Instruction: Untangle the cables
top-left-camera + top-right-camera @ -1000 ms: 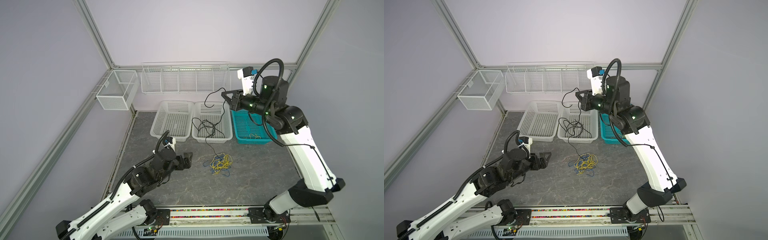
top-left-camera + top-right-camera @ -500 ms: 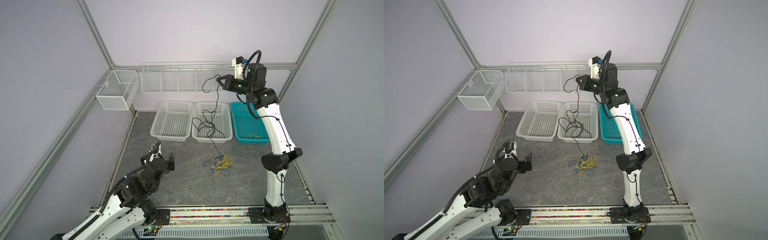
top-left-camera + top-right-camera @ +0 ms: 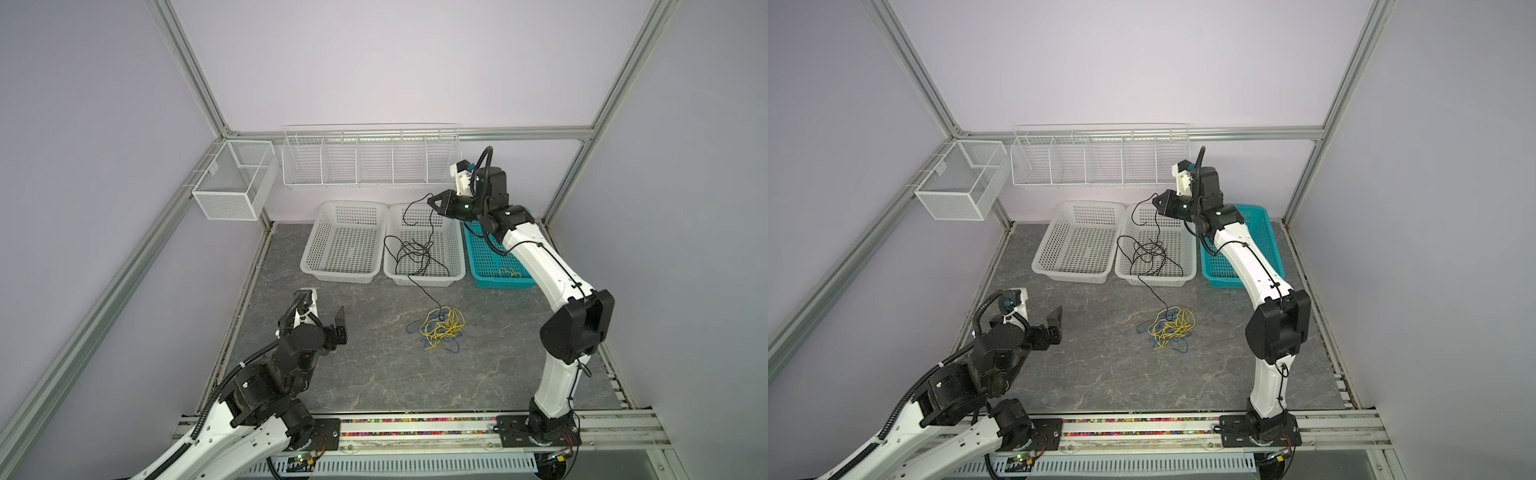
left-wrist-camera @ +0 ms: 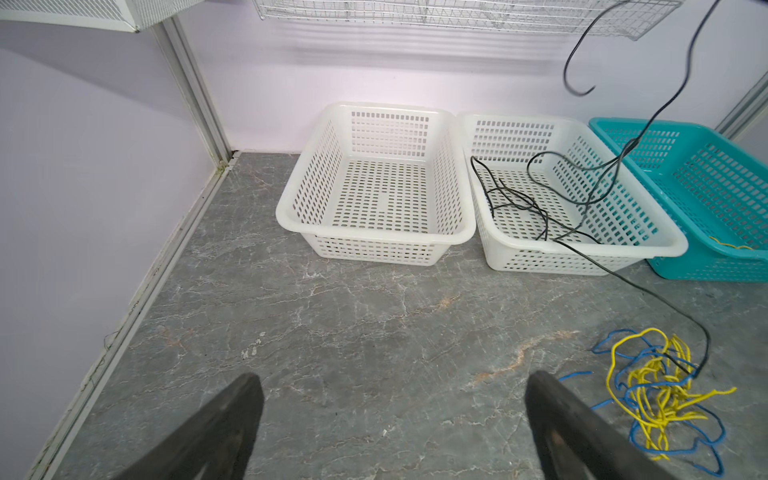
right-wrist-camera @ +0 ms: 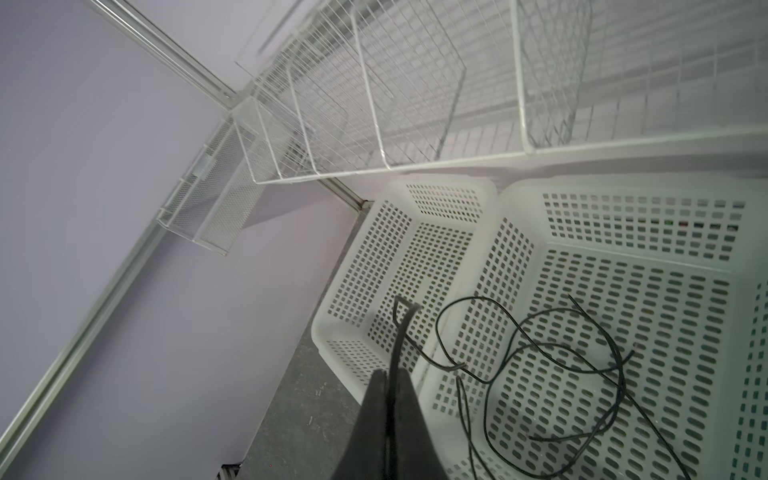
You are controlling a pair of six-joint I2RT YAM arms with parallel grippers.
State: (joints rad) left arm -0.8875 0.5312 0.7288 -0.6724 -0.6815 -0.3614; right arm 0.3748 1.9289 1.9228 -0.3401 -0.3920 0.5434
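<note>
Black cable (image 3: 415, 250) looks feather-light and floppy, pinched in the closed right gripper (image 3: 430, 202) above the middle white basket (image 3: 424, 281), its tail in the yellow-and-blue tangle (image 3: 442, 328) mid-worktop (image 3: 374, 374), so I'd grab there with the wide-open left gripper (image 4: 390, 395).

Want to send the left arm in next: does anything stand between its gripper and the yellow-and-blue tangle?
Nothing visible does. The open left gripper faces the yellow-and-blue tangle across bare table. The black cable, pinched by the right gripper, runs from the middle basket into the tangle's far side, off that path.
</note>
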